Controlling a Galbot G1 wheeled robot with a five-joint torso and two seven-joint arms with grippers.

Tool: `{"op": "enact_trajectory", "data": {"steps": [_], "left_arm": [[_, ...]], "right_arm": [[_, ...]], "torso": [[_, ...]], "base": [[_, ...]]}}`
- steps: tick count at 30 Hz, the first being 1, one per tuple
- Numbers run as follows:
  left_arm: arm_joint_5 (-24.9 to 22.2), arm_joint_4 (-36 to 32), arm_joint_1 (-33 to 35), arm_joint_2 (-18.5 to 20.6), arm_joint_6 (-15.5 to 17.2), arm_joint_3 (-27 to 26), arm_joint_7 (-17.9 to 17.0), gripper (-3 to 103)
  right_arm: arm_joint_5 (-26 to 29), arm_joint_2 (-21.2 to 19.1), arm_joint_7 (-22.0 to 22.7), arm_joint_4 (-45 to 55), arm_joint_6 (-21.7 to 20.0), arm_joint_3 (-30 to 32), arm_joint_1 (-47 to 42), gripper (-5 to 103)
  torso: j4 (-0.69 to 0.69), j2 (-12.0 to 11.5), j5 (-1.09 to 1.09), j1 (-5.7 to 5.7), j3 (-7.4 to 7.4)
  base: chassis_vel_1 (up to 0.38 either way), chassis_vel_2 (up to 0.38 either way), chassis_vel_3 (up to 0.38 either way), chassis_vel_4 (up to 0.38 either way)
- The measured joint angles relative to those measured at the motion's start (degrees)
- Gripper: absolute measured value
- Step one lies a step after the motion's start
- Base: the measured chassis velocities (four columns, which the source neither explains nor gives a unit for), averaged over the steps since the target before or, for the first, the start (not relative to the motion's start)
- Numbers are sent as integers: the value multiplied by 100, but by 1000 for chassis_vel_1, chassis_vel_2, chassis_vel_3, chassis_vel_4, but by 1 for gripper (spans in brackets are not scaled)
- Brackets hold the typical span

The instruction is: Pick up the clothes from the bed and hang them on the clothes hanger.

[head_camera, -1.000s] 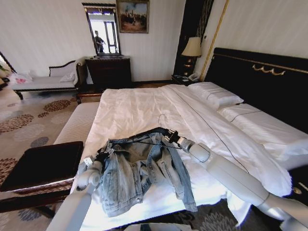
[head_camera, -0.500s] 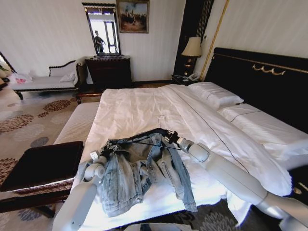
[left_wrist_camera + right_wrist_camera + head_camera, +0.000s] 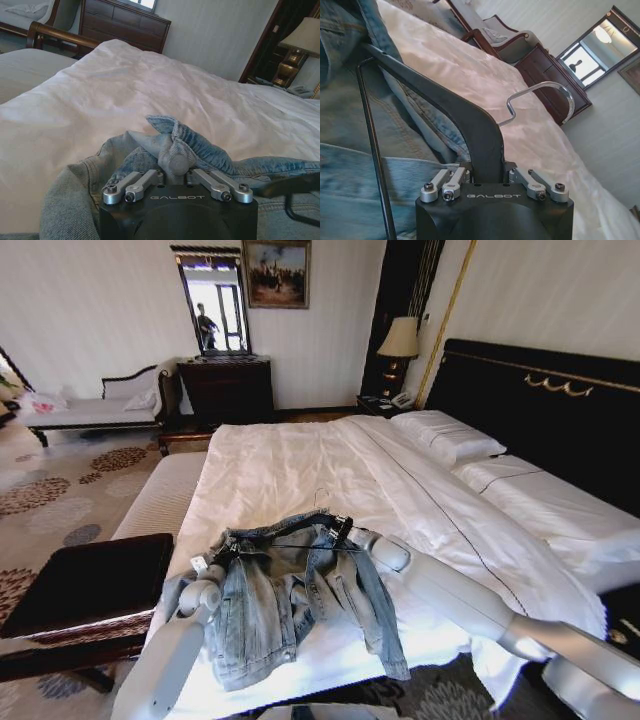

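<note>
The light blue denim jacket (the clothes) [image 3: 285, 605] lies rumpled at the near edge of the white bed [image 3: 290, 460]. My left gripper [image 3: 222, 552] is at the jacket's left shoulder, shut on a fold of its collar [image 3: 176, 150]. My right gripper [image 3: 343, 531] is at the collar's right side, shut on the black clothes hanger [image 3: 465, 117]. The hanger's bar runs across the collar opening toward the left gripper, and its silver hook [image 3: 547, 95] points up the bed. In the left wrist view the hanger's end [image 3: 295, 186] rests on the denim [image 3: 210, 147]. Denim [image 3: 350, 100] lies under the hanger's far arm.
A dark bench [image 3: 85, 585] stands by the bed's left side. White pillows [image 3: 445, 435] and the black headboard [image 3: 540, 405] are at the far right. A lamp [image 3: 400, 340], a dresser [image 3: 225, 385] and a chaise [image 3: 95, 405] line the far wall.
My right arm has shifted left with the hanger, bringing its hook and bar further over the collar. The left gripper moved slightly toward the hanger, still holding the denim.
</note>
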Motion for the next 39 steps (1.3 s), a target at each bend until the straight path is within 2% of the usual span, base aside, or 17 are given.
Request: {"op": "enact_trajectory", "data": {"steps": [1,2,3,5,16,21,25,31,39], "left_arm": [[1,-43,32,10,0,-9,5,15],[2,-86,64,22,0,-19,7,10],[2,-86,64,22,0,-19,7,10],[2,-197,139,60,0,-59,14,2],[-3,-599,338,168,9,-78,6,2],[-8,-847,452,218,32,30,-18,2],[5,-958,559,196,36,30,-23,2],[41,-1089,688,176,38,27,-23,2],[106,-1177,869,98,39,31,-27,2]], "right_arm": [[-28,30,10,-68,-5,-71,99,28],[-38,60,20,-134,-12,-140,193,28],[-38,60,20,-134,-12,-140,193,28],[-45,157,46,-296,-44,-299,394,28],[-98,815,115,-939,-92,-716,663,28],[-110,1495,187,-1306,-112,-863,761,28],[-108,1802,206,-1404,-127,-923,778,28],[-119,2181,239,-1580,-128,-979,779,28],[-163,2489,302,-1941,-61,-928,686,28]], "torso": [[0,0,0,0,0],[-1,0,0,0,0],[-1,0,0,0,0],[-1,0,-1,-1,-1],[-1,0,0,-1,0],[0,0,0,0,0],[1,0,-1,-1,0],[0,0,0,-1,0],[-1,0,0,-1,-1]], "base": [[0,0,0,0],[0,0,0,0],[0,0,0,0],[0,0,0,0],[0,0,0,0],[0,0,0,0],[0,0,0,0],[0,0,0,0],[0,0,0,0]]}}
